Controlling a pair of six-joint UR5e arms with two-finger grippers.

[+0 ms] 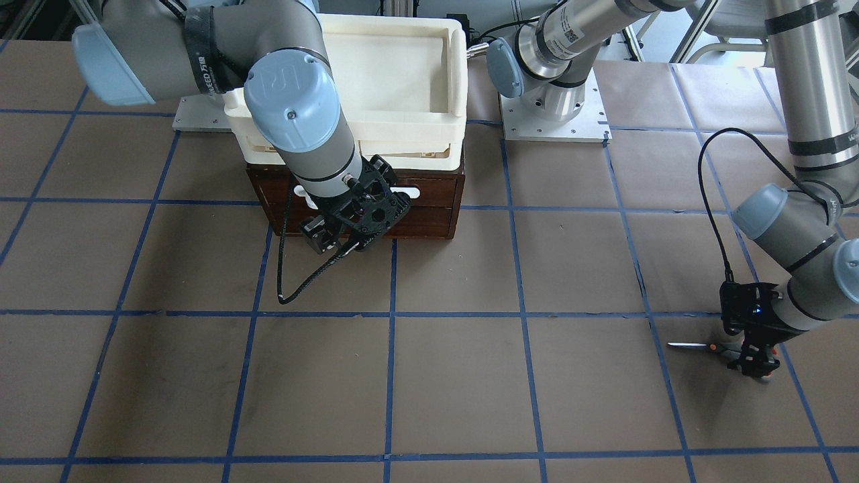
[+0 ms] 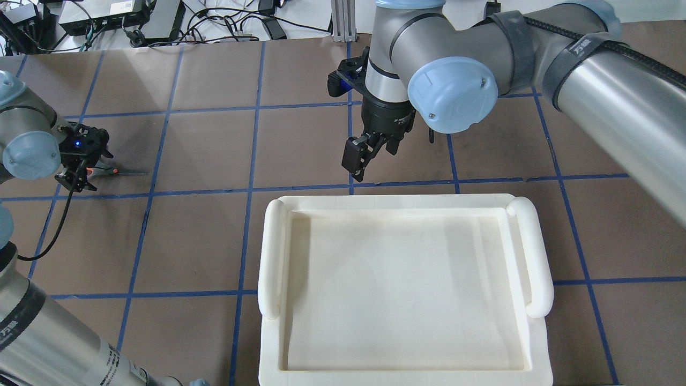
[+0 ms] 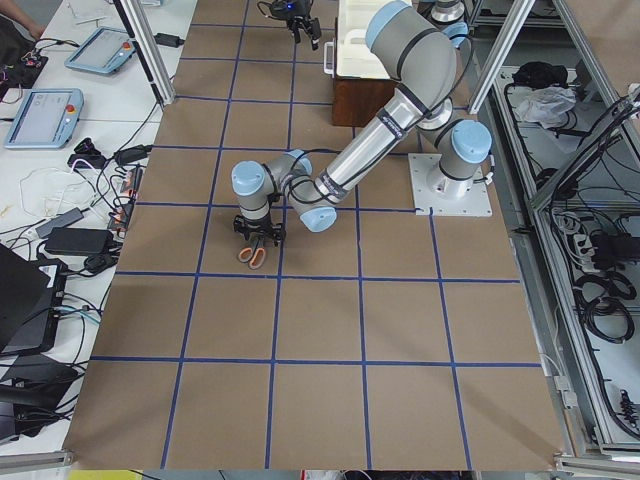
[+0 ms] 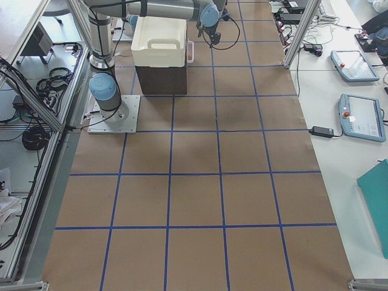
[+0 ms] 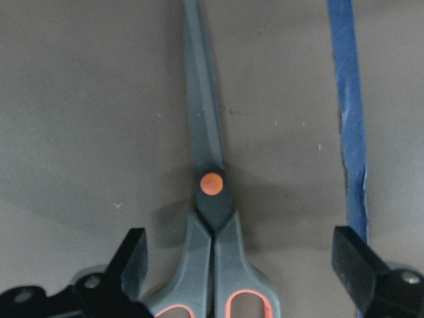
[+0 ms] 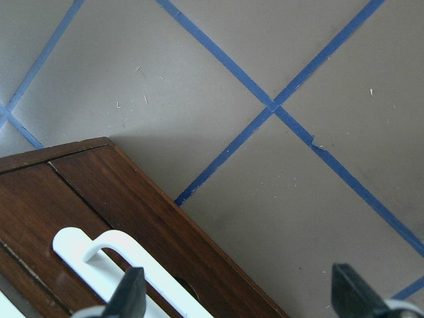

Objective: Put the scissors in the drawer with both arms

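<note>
- The table (image 1: 456, 376) wears a brown cover, ruled into squares by blue tape.
- The scissors (image 1: 701, 346) lie flat and closed near one end (a tape line runs alongside them).
- A dark wooden chest (image 1: 429, 215) stands at the robot's edge, between two metal base plates (image 1: 553, 124).

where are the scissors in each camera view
front-facing: scissors lower right
overhead: scissors far left
exterior left: scissors left of centre
exterior right: not in it
left wrist: scissors centre
right wrist: not in it
landmark: left gripper over the handles
</note>
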